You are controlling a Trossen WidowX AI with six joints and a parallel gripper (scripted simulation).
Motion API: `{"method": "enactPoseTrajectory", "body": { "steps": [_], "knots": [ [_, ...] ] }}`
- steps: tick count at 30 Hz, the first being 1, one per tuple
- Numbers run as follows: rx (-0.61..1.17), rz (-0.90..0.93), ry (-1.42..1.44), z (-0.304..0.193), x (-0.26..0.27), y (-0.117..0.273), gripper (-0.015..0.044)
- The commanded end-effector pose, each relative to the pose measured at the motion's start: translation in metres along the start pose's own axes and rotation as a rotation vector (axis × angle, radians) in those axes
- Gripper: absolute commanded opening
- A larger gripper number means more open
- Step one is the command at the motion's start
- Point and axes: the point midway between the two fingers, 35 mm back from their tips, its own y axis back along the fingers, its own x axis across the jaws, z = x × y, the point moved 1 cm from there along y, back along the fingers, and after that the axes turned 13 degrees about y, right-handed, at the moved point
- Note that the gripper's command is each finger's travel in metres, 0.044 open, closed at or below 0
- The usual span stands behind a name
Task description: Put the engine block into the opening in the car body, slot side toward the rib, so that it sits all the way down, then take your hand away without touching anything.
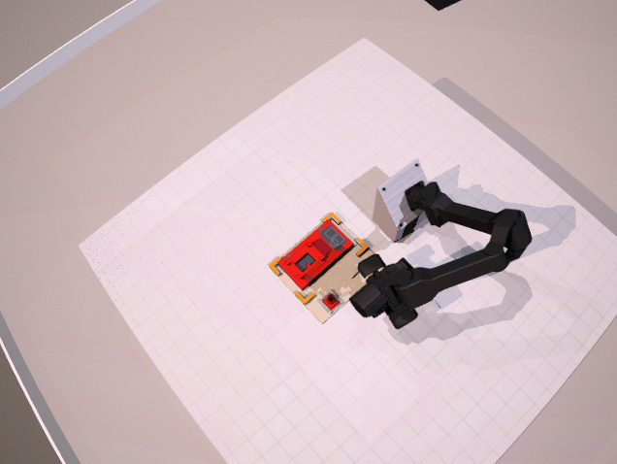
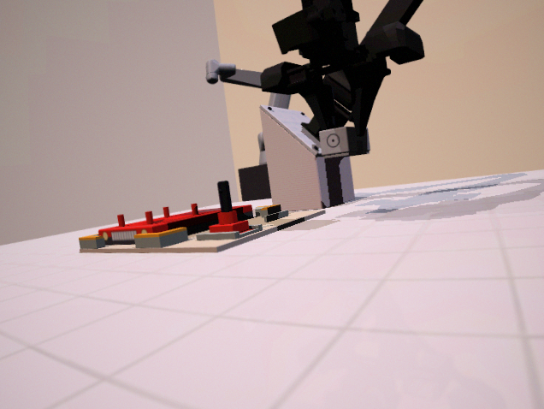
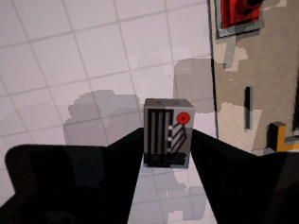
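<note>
The grey engine block is held between the fingertips of my gripper, above the table beside the board. Its top shows dark stripes and a red disc in the wrist view; a ringed circle marks one side in the exterior view. In the top view the arm hides the block. The red car body lies flat on the board, with several upright pegs. Its dark opening shows in the top view, with a small red projection at one edge. The block's slot side cannot be told.
The tan board carries orange corner brackets around the car. A red piece with a black upright knob stands on it. A sloped white stand rises behind the board.
</note>
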Motion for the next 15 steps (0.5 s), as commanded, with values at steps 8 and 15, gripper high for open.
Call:
{"method": "enactPoseTrajectory", "body": {
  "steps": [8,15],
  "knots": [
    [-0.009,0.011,0.009,-0.004,0.004,0.035,0.0],
    [-0.009,0.021,0.006,-0.007,0.006,0.052,0.0]
  ]
}}
